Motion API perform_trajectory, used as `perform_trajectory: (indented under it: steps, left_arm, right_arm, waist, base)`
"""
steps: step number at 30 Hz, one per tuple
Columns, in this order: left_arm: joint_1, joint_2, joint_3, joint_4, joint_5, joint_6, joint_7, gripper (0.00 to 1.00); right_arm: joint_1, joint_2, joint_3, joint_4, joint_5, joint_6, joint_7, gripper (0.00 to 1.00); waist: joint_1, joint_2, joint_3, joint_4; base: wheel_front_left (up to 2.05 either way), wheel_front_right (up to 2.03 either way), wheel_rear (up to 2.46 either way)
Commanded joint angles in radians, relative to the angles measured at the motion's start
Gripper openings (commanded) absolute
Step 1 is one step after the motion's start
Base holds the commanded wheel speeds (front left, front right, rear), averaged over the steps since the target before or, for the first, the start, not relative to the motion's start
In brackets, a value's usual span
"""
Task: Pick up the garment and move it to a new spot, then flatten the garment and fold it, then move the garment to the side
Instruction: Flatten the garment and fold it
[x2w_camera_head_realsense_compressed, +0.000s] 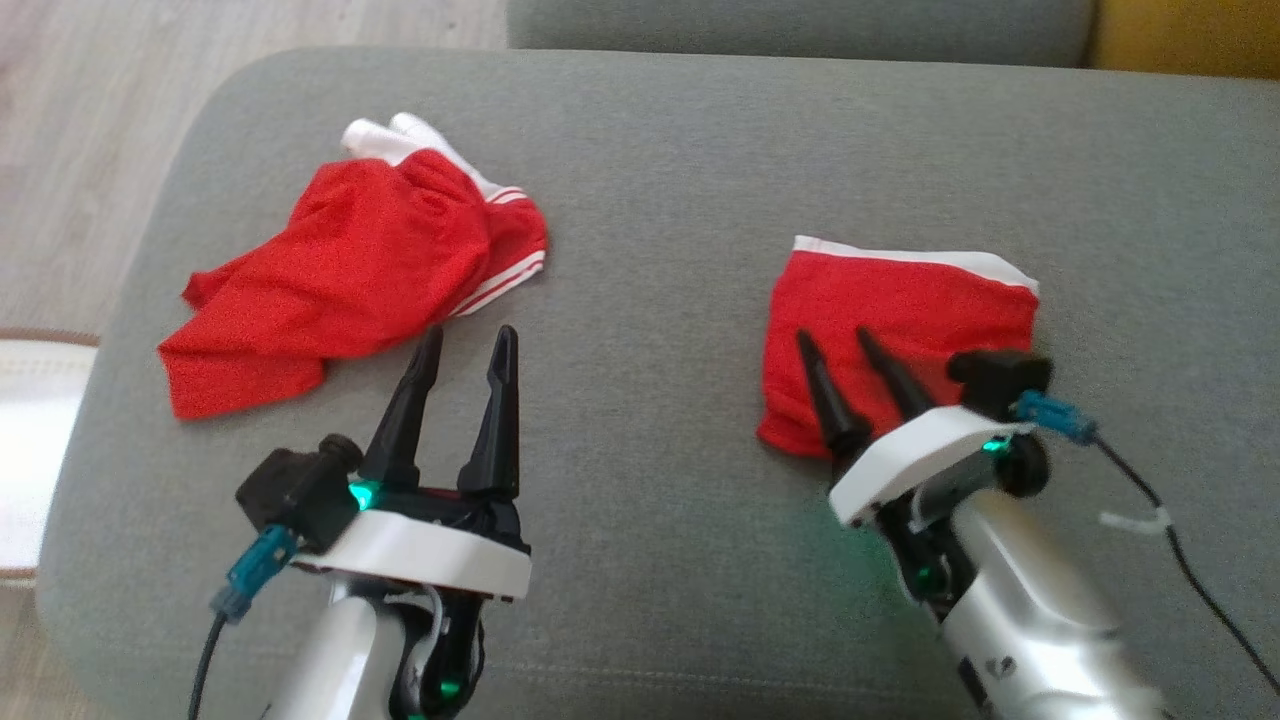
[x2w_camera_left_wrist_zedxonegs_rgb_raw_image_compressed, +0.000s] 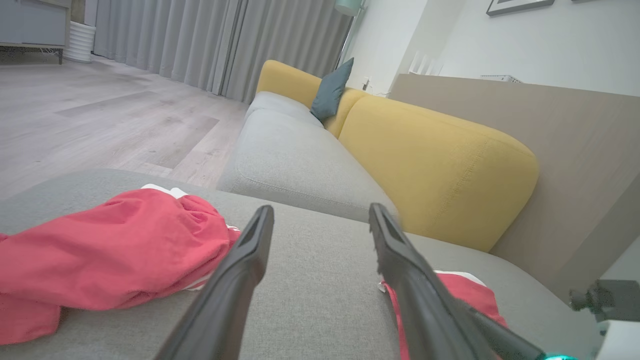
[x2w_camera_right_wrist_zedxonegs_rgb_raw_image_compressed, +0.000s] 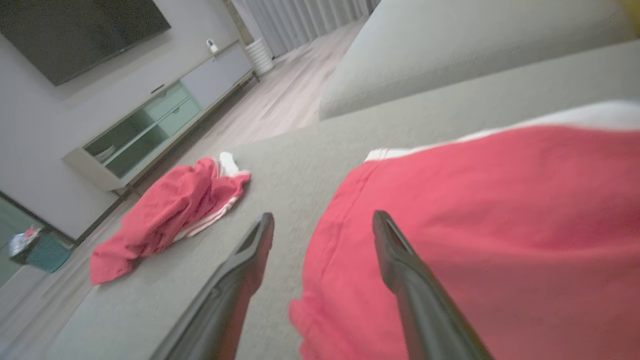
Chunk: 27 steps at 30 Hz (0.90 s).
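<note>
A red garment with a white band lies folded into a small rectangle on the right of the grey cushion. My right gripper is open just over its near left part, holding nothing. In the right wrist view the folded garment lies under the right finger of the open right gripper. A second red garment with white stripes lies crumpled at the left. My left gripper stands open just near its right edge, apart from it. In the left wrist view the crumpled garment is left of the open left gripper.
The cushion's left edge drops to a wooden floor. Another grey seat and a yellow backrest lie beyond it. A black cable trails from my right wrist. A low cabinet stands across the room.
</note>
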Motion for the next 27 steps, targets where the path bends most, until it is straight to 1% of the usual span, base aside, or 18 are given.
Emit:
perform_trajectory:
  steps: [1, 5, 8, 12, 14, 17, 19, 23, 27]
  left_arm:
    - [-0.025, 0.005, 0.04, -0.038, -0.003, 0.002, -0.005, 1.0]
    - [-0.033, 0.005, 0.048, -0.052, -0.001, -0.002, -0.005, 1.0]
    - [-0.043, 0.005, 0.053, -0.063, 0.003, -0.007, -0.005, 1.0]
    - [-0.055, 0.005, 0.066, -0.068, 0.007, -0.006, -0.005, 1.0]
    - [-0.06, 0.005, 0.073, -0.068, 0.009, -0.007, -0.005, 1.0]
    - [-0.062, 0.005, 0.079, -0.07, 0.01, -0.008, -0.005, 1.0]
    - [-0.06, 0.005, 0.082, -0.07, 0.01, -0.011, -0.005, 1.0]
    - [-0.05, 0.005, 0.083, -0.063, 0.013, -0.015, -0.005, 1.0]
    - [-0.049, 0.005, 0.081, -0.066, 0.005, -0.012, -0.005, 1.0]
  right_arm:
    - [-0.017, 0.003, -0.019, -0.051, -0.041, 0.003, -0.029, 1.0]
    - [0.006, -0.021, -0.134, -0.138, -0.185, 0.003, -0.079, 1.0]
    - [0.049, -0.034, -0.23, -0.248, -0.319, 0.003, -0.101, 1.0]
    - [0.137, -0.023, -0.342, -0.409, -0.471, 0.003, -0.109, 1.0]
    - [0.186, -0.012, -0.394, -0.479, -0.524, 0.003, -0.11, 1.0]
    - [0.255, 0.0, -0.448, -0.56, -0.569, 0.003, -0.111, 1.0]
    - [0.292, 0.003, -0.467, -0.597, -0.573, 0.003, -0.111, 1.0]
    - [0.334, 0.003, -0.468, -0.633, -0.539, 0.003, -0.112, 1.0]
    - [0.342, 0.004, -0.466, -0.645, -0.529, 0.003, -0.111, 1.0]
  waist:
    - [0.0, 0.0, -0.004, -0.023]
    - [0.0, 0.0, -0.007, -0.057]
    - [0.0, 0.0, -0.004, -0.08]
    - [0.0, 0.0, 0.003, -0.103]
    - [0.0, 0.0, 0.005, -0.111]
    - [0.0, 0.0, 0.01, -0.122]
    - [0.0, 0.0, 0.014, -0.13]
    - [0.0, 0.0, 0.02, -0.141]
    - [0.0, 0.0, 0.025, -0.143]
  base:
    - [0.0, 0.0, 0.0]
    - [0.0, 0.0, 0.0]
    - [0.0, 0.0, 0.0]
    - [0.0, 0.0, 0.0]
    - [0.0, 0.0, 0.0]
    - [0.0, 0.0, 0.0]
    - [0.0, 0.0, 0.0]
    - [0.0, 0.0, 0.0]
    - [0.0, 0.0, 0.0]
